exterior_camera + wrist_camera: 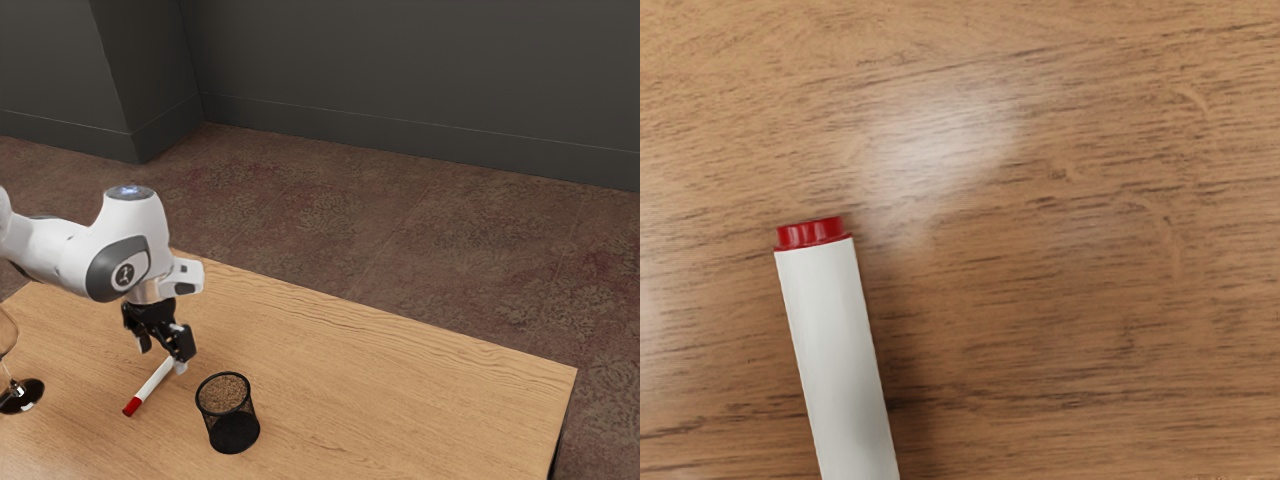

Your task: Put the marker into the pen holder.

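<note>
1. Marker (150, 388), white with a red end, lies on its side on the table (330, 345), outside the pen holder (234, 431).
2. Just over the marker's other end, the hand (162, 358) stands wide, its two black fingers clearly spread, with one fingertip near the white barrel. I can't tell whether that fingertip touches it.
3. Nothing is gripped: the fingers are well apart, and the marker isn't pinched between them.
4. The hand points down toward the wood at the end of the white arm (65, 252), which reaches in from the exterior view's left.
5. In the wrist view, the white barrel runs under the hand and finishes in a short red tip, with a soft shadow along one side.
6. The black mesh pen holder stands upright on the table near the marker, toward the exterior view's right, with a gap between them.
7. On the opposite side of the marker, at the exterior view's left edge, I see part of a stemmed glass (20, 398) with a dark round base.
</note>
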Motion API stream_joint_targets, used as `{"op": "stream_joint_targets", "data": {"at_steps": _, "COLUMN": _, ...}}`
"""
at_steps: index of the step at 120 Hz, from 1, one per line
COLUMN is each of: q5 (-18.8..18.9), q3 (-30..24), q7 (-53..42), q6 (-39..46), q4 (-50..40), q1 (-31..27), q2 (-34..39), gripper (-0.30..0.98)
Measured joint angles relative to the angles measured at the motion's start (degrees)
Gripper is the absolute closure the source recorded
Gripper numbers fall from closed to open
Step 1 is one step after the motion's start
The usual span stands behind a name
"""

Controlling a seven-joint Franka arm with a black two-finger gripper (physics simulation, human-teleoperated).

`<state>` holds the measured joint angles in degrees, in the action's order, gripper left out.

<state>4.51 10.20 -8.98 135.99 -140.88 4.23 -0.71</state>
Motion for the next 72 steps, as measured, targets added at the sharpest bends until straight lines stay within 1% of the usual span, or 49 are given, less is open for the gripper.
{"op": "stream_joint_targets", "data": {"at_steps": 16, "q5": -0.13, "q3": 1.36, "q7": -0.99, "q6": 3.54, "q4": -2.23, "q1": 2.01, "q2": -0.08, "gripper": 0.00}}
{"op": "stream_joint_targets", "data": {"at_steps": 30, "q5": -0.17, "q3": 2.06, "q7": -1.03, "q6": 5.16, "q4": -2.85, "q1": 2.21, "q2": -0.89, "gripper": 0.00}}
{"op": "stream_joint_targets", "data": {"at_steps": 59, "q5": -0.18, "q3": 2.39, "q7": -0.86, "q6": 6.44, "q4": -3.00, "q1": -3.46, "q2": -1.72, "gripper": 0.01}}
{"op": "stream_joint_targets", "data": {"at_steps": 72, "q5": -0.15, "q3": 2.23, "q7": -0.82, "q6": 6.82, "q4": -2.97, "q1": -3.38, "q2": -2.23, "gripper": 0.02}}
